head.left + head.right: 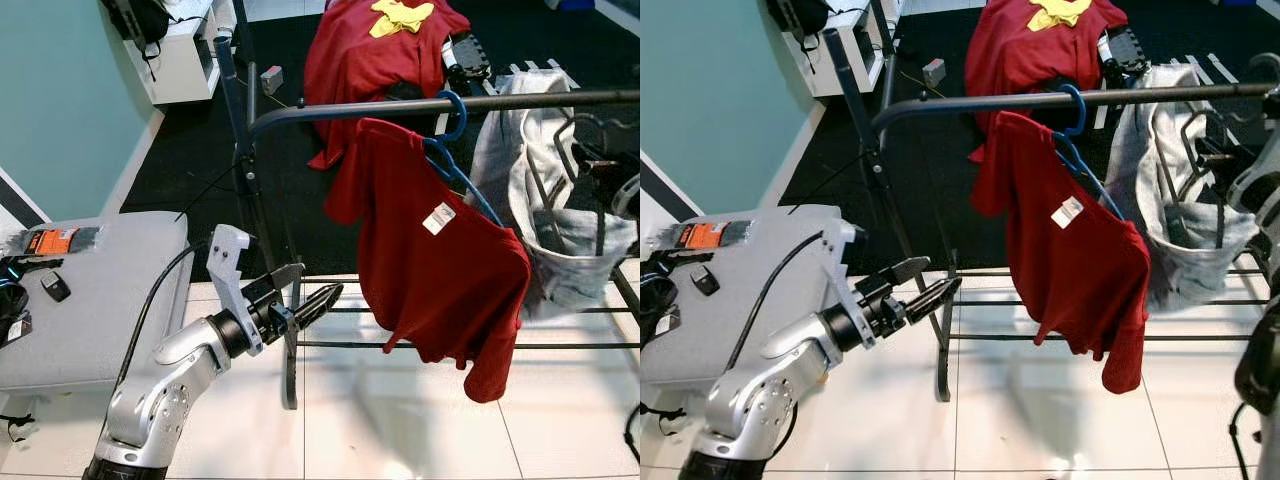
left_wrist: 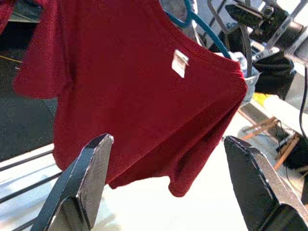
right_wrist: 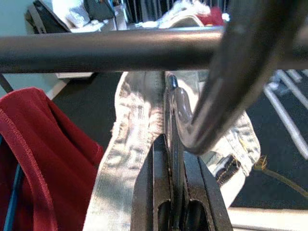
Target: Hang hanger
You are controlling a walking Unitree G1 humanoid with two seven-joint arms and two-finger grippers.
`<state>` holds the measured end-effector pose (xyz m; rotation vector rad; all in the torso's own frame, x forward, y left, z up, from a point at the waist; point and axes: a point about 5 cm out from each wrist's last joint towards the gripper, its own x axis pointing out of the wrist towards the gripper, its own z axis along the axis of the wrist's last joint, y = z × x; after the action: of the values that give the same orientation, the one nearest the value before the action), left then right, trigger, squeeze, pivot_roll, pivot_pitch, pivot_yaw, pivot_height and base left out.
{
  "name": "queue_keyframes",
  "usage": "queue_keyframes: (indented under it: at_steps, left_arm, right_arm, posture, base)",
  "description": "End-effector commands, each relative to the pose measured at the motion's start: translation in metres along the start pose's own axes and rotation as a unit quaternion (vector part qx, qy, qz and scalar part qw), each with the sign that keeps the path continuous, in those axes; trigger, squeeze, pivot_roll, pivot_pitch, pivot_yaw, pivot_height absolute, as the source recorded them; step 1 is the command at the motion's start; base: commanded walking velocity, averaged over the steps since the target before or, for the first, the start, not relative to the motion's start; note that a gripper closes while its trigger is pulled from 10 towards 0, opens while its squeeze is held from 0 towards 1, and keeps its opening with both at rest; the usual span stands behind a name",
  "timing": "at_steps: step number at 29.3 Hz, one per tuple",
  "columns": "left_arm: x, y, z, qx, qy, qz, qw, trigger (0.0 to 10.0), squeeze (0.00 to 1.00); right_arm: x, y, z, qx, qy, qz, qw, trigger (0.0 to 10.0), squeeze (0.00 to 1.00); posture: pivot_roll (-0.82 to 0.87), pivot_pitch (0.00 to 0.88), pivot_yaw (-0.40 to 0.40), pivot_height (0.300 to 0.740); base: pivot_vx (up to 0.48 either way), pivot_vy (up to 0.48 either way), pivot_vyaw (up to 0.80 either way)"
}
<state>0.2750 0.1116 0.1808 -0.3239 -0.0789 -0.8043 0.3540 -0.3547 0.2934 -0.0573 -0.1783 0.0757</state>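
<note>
One dark clothes rail (image 1: 420, 106) is running across the top of the scene. Hanging off it is one blue hanger (image 1: 452, 140) carrying a red t-shirt (image 1: 430, 260) with a white tag, drooping toward 5 o'clock. Further along at about 3 o'clock, a pale denim garment (image 1: 530, 180) is sitting on a second, dark hanger (image 3: 175, 125).

The right gripper (image 3: 175, 192) is pinching that dark hanger, both fingers pressed tight against it right under the rail, with the hook curving up beside the bar. Can't really tell whether the hook is sitting over the rail.

The left gripper (image 1: 305, 300) is hovering at about 9 o'clock from the red shirt, apart from it, fingers spread wide with nothing between them.

One more red garment (image 1: 380, 60) is lying on the dark floor at 12 o'clock with a yellow cloth (image 1: 402, 16) on top. At 9 o'clock, a grey cushion (image 1: 100, 300) is holding a few small gadgets.
</note>
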Motion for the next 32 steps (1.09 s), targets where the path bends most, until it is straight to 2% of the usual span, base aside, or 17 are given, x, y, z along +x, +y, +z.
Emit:
queue_keyframes:
  at_steps: [1,2,5,12,13,14,16,17,18,19,21,22,24,25,28,31,32]
  left_arm:
    - [-0.005,0.004,-0.007,-0.018,-0.001,0.006,1.0,10.0,0.0]
    - [-0.005,0.004,-0.007,-0.018,-0.001,0.006,1.0,10.0,0.0]
    - [-0.009,0.007,-0.016,-0.03,0.005,0.008,1.0,10.0,0.0]
    - [-0.012,0.012,-0.027,-0.033,0.024,0.037,0.998,10.0,0.0]
    - [-0.013,0.017,-0.033,-0.033,0.033,0.058,0.997,10.0,0.0]
    - [-0.015,0.026,-0.044,-0.029,0.052,0.098,0.993,10.0,0.0]
    - [-0.015,0.026,-0.044,-0.029,0.052,0.098,0.993,10.0,0.0]
    - [-0.017,0.032,-0.051,-0.026,0.065,0.124,0.99,10.0,0.0]
    - [-0.023,0.043,-0.066,-0.008,0.099,0.165,0.981,10.0,0.0]
    - [-0.023,0.043,-0.066,-0.008,0.099,0.165,0.981,10.0,0.0]
    - [-0.038,0.056,-0.086,0.021,0.143,0.223,0.964,10.0,0.0]
    - [-0.038,0.056,-0.086,0.021,0.143,0.223,0.964,10.0,0.0]
    - [-0.047,0.062,-0.094,0.002,0.143,0.26,0.955,10.0,0.0]
    - [-0.047,0.062,-0.094,0.002,0.143,0.26,0.955,10.0,0.0]
    - [-0.054,0.065,-0.103,-0.029,0.157,0.286,0.945,10.0,0.0]
    - [-0.054,0.065,-0.107,-0.04,0.162,0.288,0.943,10.0,0.0]
    - [-0.054,0.064,-0.111,-0.048,0.168,0.289,0.941,10.0,0.0]
  right_arm:
    - [-0.002,0.002,-0.006,-0.011,-0.024,-0.008,1.0,10.0,0.0]
    - [-0.002,0.002,-0.006,-0.011,-0.024,-0.008,1.0,10.0,0.0]
    - [-0.011,0.013,-0.035,-0.017,-0.034,-0.013,0.999,10.0,0.0]
    - [-0.018,0.02,-0.048,-0.047,-0.037,-0.016,0.998,10.0,0.0]
    - [-0.023,0.025,-0.057,-0.068,-0.027,-0.015,0.997,10.0,0.0]
    - [-0.033,0.027,-0.076,-0.092,-0.002,-0.032,0.995,10.0,0.0]
    - [-0.033,0.027,-0.076,-0.092,-0.002,-0.032,0.995,10.0,0.0]
    - [-0.041,0.029,-0.089,-0.106,0.015,-0.044,0.993,10.0,0.0]
    - [-0.056,0.027,-0.113,-0.118,0.053,-0.084,0.988,10.0,0.0]
    - [-0.056,0.027,-0.113,-0.118,0.053,-0.084,0.988,10.0,0.0]
    - [-0.095,0.026,-0.164,-0.136,0.142,-0.159,0.967,10.0,0.0]
    - [-0.095,0.026,-0.164,-0.136,0.142,-0.159,0.967,10.0,0.0]
    - [-0.132,0.04,-0.208,-0.134,0.225,-0.18,0.948,10.0,0.0]
    - [-0.132,0.04,-0.208,-0.134,0.225,-0.18,0.948,10.0,0.0]
    - [-0.159,0.068,-0.243,-0.092,0.302,-0.175,0.933,10.0,0.0]
    - [-0.164,0.078,-0.252,-0.074,0.323,-0.169,0.928,10.0,0.0]
    - [-0.166,0.088,-0.261,-0.057,0.344,-0.151,0.925,10.0,0.0]
  posture:
    - [0.05,0.147,0.117,0.74]
    - [0.05,0.147,0.117,0.74]
    - [0.04,0.122,0.126,0.74]
    - [0.01,0.093,0.127,0.74]
    - [0.01,0.087,0.125,0.74]
    - [-0.01,0.071,0.108,0.74]
    - [-0.01,0.071,0.108,0.74]
    - [-0.01,0.071,0.108,0.74]
    - [-0.02,0.06,0.092,0.74]
    - [-0.02,0.06,0.092,0.74]
    - [-0.02,0.056,0.081,0.74]
    - [-0.02,0.056,0.081,0.74]
    - [-0.03,0.052,0.078,0.74]
    - [-0.03,0.052,0.078,0.74]
    - [-0.04,0.049,0.077,0.74]
    - [-0.05,0.053,0.077,0.74]
    - [-0.06,0.057,0.075,0.74]
  base:
    - [0.0,0.0,0.0]
    - [0.0,0.0,0.0]
    - [0.0,0.0,0.0]
    - [0.0,0.0,0.0]
    - [0.0,0.0,0.0]
    - [0.0,0.0,0.0]
    - [0.0,0.0,0.0]
    - [0.0,0.0,0.0]
    - [0.0,0.0,0.0]
    - [0.0,0.0,0.0]
    - [0.0,0.0,0.0]
    - [0.0,0.0,0.0]
    - [0.0,0.0,0.0]
    - [0.0,0.0,0.0]
    - [0.0,0.0,0.0]
    - [0.0,0.0,0.0]
    - [0.0,0.0,0.0]
